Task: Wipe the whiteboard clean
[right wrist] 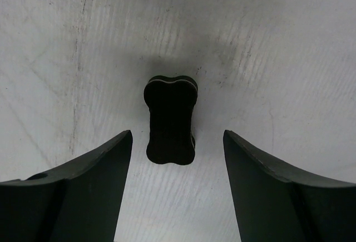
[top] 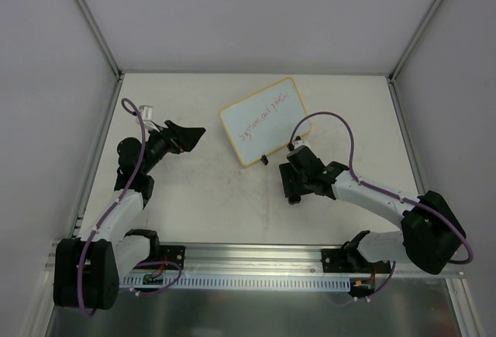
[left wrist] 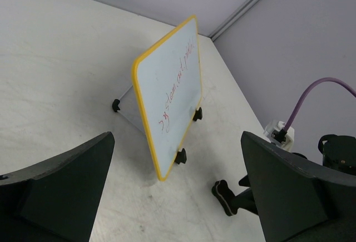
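Note:
The whiteboard (top: 263, 120) stands tilted on black clip feet at the middle back of the table, yellow-framed, with red handwriting across it. In the left wrist view the whiteboard (left wrist: 169, 94) faces right, ahead of my fingers. My left gripper (top: 190, 137) hovers left of it, open and empty (left wrist: 178, 137). My right gripper (top: 296, 191) points down just in front of the board. Its jaws are open around a small black eraser (right wrist: 171, 119) lying on the table, with a gap on each side. The eraser (left wrist: 225, 196) also shows in the left wrist view.
Grey walls with metal posts (top: 93, 19) enclose the white table (top: 201, 197) on three sides. A slotted aluminium rail (top: 256, 263) runs along the near edge between the arm bases. A purple cable (top: 341, 132) loops above the right arm.

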Tool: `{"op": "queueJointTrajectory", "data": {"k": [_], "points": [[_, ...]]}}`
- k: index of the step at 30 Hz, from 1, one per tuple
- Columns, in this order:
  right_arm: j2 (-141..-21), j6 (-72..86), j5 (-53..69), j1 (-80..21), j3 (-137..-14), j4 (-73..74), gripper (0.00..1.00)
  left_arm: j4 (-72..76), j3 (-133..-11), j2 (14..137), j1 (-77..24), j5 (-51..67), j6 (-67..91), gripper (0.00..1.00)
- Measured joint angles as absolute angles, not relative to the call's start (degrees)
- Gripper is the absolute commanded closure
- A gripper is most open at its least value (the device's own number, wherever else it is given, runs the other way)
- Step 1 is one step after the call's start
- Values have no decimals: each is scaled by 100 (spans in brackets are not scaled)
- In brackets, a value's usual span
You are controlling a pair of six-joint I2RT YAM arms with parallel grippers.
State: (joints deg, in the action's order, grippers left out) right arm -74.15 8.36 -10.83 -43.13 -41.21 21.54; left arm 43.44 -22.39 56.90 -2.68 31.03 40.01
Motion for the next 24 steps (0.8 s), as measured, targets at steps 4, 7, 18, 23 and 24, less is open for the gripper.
{"op": "queueJointTrajectory", "data": {"k": [4,7,18,23,24], "points": [[-7603,917,-1135,-4421,-4106,1990,34,4340,-2311,5767,-268,3100,3983,1],[-7743,972,-1140,-4486,-4060,1859,34,4346,-2318,5857,-268,3114,3983,1],[-8023,1066,-1205,-4517,-3972,1662,55,4571,-2335,6154,-268,3306,3988,1],[-8058,1087,-1251,-4517,-3959,1634,62,4751,-2335,6178,-268,3304,3986,1],[-8075,1094,-1262,-4517,-3959,1625,67,4801,-2335,6195,-268,3306,3981,1]]}}
